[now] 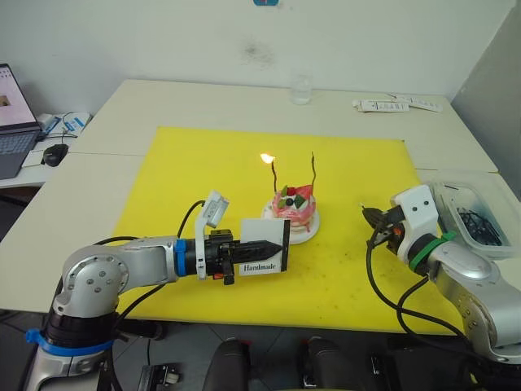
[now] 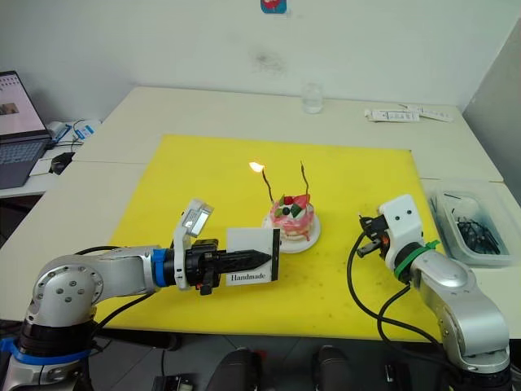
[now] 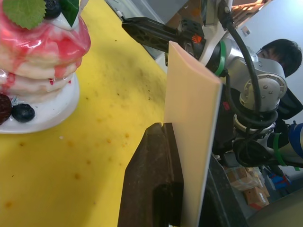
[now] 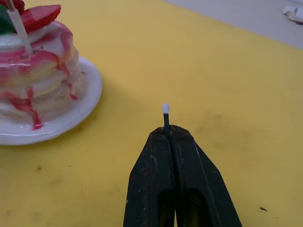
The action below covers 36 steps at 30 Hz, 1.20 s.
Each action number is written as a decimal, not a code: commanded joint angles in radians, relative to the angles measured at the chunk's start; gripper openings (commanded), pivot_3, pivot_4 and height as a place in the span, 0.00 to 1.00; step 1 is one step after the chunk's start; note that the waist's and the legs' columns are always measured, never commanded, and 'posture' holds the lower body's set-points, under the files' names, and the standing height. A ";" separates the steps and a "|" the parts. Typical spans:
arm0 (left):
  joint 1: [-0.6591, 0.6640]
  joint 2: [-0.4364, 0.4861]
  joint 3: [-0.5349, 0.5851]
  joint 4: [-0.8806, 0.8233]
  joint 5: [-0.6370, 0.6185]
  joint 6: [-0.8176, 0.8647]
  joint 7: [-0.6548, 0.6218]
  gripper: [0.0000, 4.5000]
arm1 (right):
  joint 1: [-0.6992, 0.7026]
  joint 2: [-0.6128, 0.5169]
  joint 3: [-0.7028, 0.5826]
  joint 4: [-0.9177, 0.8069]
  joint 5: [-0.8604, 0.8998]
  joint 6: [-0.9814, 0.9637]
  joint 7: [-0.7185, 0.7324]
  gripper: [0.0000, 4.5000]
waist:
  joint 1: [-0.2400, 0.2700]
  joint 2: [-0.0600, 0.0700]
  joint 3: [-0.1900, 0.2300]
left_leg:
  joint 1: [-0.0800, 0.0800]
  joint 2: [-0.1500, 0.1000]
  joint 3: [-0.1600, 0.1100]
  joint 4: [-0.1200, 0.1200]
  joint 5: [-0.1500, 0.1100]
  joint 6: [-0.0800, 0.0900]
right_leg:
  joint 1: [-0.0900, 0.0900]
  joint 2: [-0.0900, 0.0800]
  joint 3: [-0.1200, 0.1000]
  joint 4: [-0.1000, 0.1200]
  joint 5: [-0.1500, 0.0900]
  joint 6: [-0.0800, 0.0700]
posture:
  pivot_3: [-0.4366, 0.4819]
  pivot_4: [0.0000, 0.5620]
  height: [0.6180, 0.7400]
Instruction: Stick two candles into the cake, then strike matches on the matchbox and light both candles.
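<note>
While two candles stand upright in the cake, the one on the robot's left carries a small flame at its tip and the one on the right shows none. The cake, pink and white with a strawberry, green leaves and dark berries on top, sits on a small white plate near the middle of a yellow mat spread over the pale worktop.

Just to the left of the plate, the left gripper is clamped on the matchbox, holding it on edge with the word "Handmade" facing the camera and its black strip on the side toward the cake. The left wrist view shows the box pinched between the two dark fingers, close beside the plate but not touching it.

To the right of the cake, apart from it, the right gripper is closed tight on a match; its pale tip pokes out beyond the fingertips, just above the mat and pointing toward the cake.

A clear plastic tub with dark sticks inside sits at the right edge of the worktop. At the back stand a small glass and some white packets; a laptop and a mouse lie off to the left
</note>
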 commanded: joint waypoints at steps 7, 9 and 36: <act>-0.009 0.004 0.008 -0.015 -0.008 -0.005 -0.024 0.00 | 0.117 -0.008 -0.022 -0.168 0.093 0.154 -0.006 0.01 | 0.001 0.000 0.000 | 0.000 0.001 -0.001 -0.001 0.000 0.000 | 0.000 0.001 -0.001 0.000 -0.001 -0.001 | 0.48 0.27 0.54; -0.005 0.006 0.010 -0.022 -0.021 -0.001 -0.018 0.00 | 0.156 0.020 0.029 -0.165 0.077 0.119 -0.025 0.01 | -0.002 0.000 0.000 | 0.000 0.001 -0.002 -0.001 0.000 0.000 | 0.000 0.001 -0.001 0.000 -0.001 -0.001 | 0.48 0.27 0.54; -0.030 0.019 0.000 -0.009 -0.032 0.013 -0.012 0.00 | 0.392 0.073 0.186 0.174 -0.129 -0.704 0.059 0.52 | -0.002 0.000 0.000 | 0.000 0.001 -0.001 -0.001 0.000 0.000 | 0.000 0.001 0.000 0.000 -0.002 -0.003 | 0.48 0.27 0.54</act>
